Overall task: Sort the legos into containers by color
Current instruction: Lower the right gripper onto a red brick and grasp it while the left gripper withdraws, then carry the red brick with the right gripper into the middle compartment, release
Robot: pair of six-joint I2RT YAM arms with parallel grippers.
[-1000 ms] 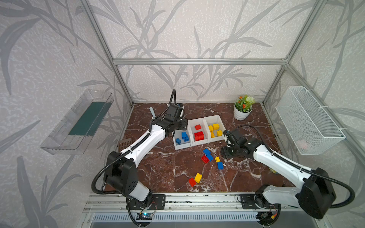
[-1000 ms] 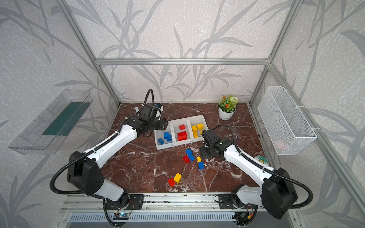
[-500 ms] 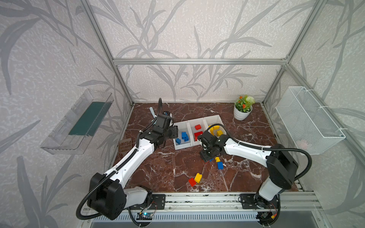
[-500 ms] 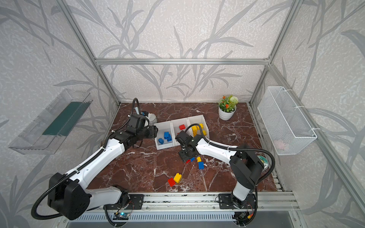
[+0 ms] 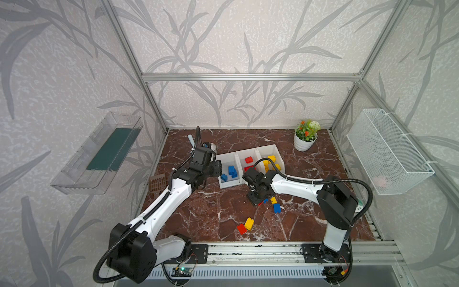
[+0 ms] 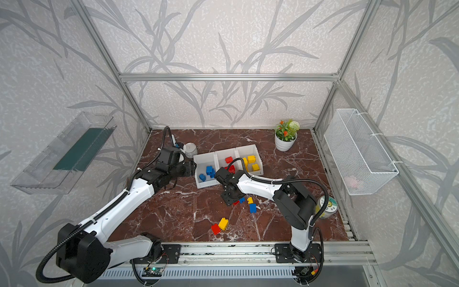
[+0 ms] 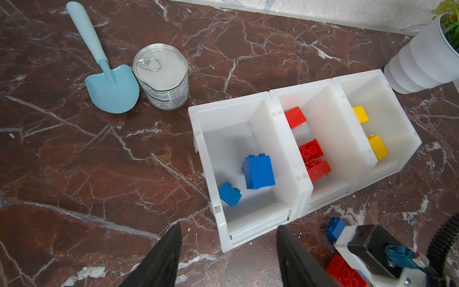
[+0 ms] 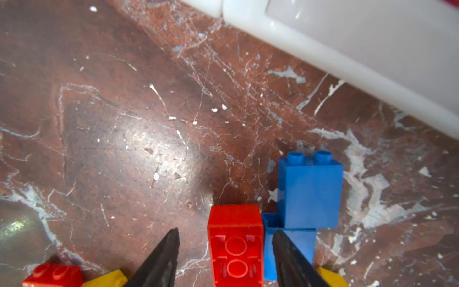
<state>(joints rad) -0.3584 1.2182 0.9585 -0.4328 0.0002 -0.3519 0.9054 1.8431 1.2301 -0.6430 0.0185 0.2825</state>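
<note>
Step in hand, as judged: pickup of a red lego lying on the table just before the containers.

The right pincer straddled it, jaws apart and not yet clamped. A blue lego touched the red one beside one jaw and might be snagged.

The next move called for a square closure, a lift, and carriage to the middle container.

The left pincer hung agape and empty. The can stood well apart from this work.
</note>
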